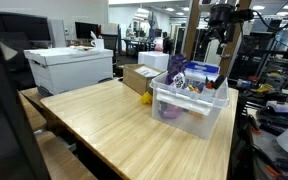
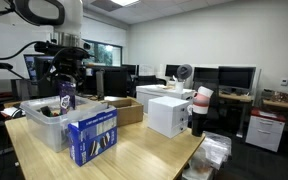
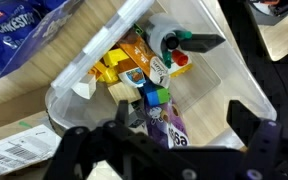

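Note:
My gripper [image 3: 181, 108] is open and hangs over a clear plastic bin [image 3: 199, 75]. A purple snack bag [image 3: 162, 128] stands in the bin, just below and between the fingers, untouched by either. Beside the bag lie small items: an orange packet [image 3: 114, 68], a white bottle with a dark cap [image 3: 169, 42] and a green-and-blue block [image 3: 156, 97]. In both exterior views the gripper [image 2: 69, 68] [image 1: 221, 28] sits above the bin [image 2: 39, 125] [image 1: 199, 118], with the purple bag [image 2: 67, 97] [image 1: 175, 70] poking out of it.
A blue box [image 2: 92, 135] stands on the wooden table [image 1: 104, 125] next to the bin. A cardboard box [image 1: 139, 78], a white box [image 2: 169, 112] and a small yellow object [image 1: 146, 98] sit nearby. Office desks and monitors fill the background.

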You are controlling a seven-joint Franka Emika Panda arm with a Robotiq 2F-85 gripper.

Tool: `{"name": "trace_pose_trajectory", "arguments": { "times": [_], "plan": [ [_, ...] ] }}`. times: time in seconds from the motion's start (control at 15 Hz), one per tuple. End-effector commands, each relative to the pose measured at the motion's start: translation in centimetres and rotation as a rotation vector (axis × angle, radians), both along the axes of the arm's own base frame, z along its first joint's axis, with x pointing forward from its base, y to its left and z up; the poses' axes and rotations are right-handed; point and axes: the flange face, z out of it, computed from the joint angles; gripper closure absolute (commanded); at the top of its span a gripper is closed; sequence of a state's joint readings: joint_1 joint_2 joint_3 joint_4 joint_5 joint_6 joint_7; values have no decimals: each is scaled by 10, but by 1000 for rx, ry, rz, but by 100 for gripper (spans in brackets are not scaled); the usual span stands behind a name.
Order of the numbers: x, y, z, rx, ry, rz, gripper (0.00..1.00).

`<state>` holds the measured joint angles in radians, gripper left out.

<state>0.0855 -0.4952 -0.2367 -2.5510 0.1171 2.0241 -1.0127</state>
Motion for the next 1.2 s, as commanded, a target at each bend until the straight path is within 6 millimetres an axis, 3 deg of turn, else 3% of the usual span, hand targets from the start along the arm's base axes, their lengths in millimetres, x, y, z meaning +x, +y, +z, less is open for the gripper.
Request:
{"name": "trace_pose_trajectory", "arguments": {
  "times": [0.0,0.27,0.4,0.73,1.13],
  "plan": [
    [0,6,-1,-3,12,47,0],
    [1,38,-2,-3,21,250,0],
    [10,69,3,-53,-15,416,0],
    [24,102,16,-120,-75,622,0],
    [49,137,9,-200,-171,848,0]
  ]
}}
